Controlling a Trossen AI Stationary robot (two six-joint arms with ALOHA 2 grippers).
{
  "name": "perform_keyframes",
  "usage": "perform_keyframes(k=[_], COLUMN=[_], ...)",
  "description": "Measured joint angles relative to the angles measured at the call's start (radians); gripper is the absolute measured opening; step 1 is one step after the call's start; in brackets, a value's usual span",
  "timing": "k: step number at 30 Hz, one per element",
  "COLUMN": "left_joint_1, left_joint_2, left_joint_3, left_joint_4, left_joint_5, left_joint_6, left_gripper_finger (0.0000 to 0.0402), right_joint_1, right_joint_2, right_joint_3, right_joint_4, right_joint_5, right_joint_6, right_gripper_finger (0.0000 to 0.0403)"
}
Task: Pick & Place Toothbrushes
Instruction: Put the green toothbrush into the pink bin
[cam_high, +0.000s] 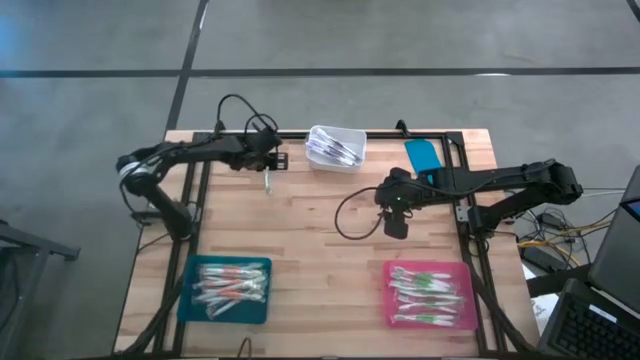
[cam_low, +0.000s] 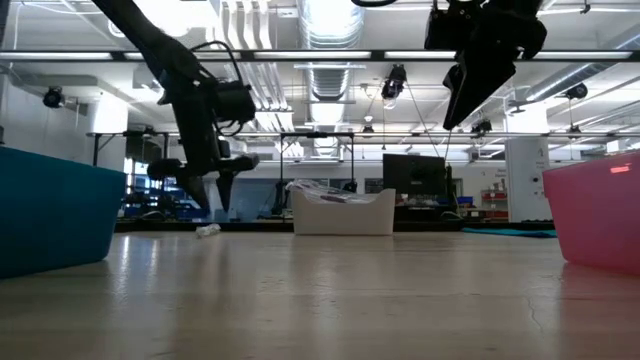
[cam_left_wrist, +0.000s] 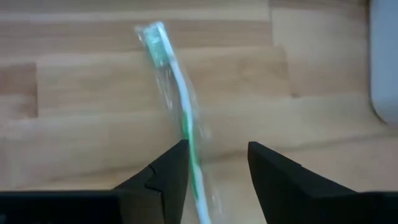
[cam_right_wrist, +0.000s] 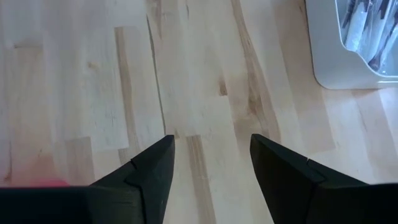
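clear crinkly wrap makes the green toothbrush (cam_left_wrist: 180, 112) lying on the table (cam_high: 330, 215) just beside the white bin (cam_high: 336, 147) look light, stiff and slippery, best pinched mid-handle by the spread left gripper (cam_left_wrist: 217, 168) around its handle end, the right gripper (cam_right_wrist: 211, 165) also spread and empty.
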Motion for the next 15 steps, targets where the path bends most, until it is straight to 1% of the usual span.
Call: perform_keyframes(k=[7, 15], left_joint_1=[0.030, 0.041], left_joint_2=[0.103, 0.182], left_joint_3=[0.044, 0.053], left_joint_4=[0.002, -0.005], left_joint_5=[0.017, 0.010], left_joint_6=[0.018, -0.016], left_gripper_finger=[0.0190, 0.0177], right_joint_1=[0.000, 0.000], right_joint_2=[0.000, 0.000], right_joint_3=[0.000, -0.007], right_joint_4=[-0.009, -0.012], right_joint_5=[0.000, 0.000], right_joint_6=[-0.007, -0.008], right_gripper_finger=[0.0191, 0.0177])
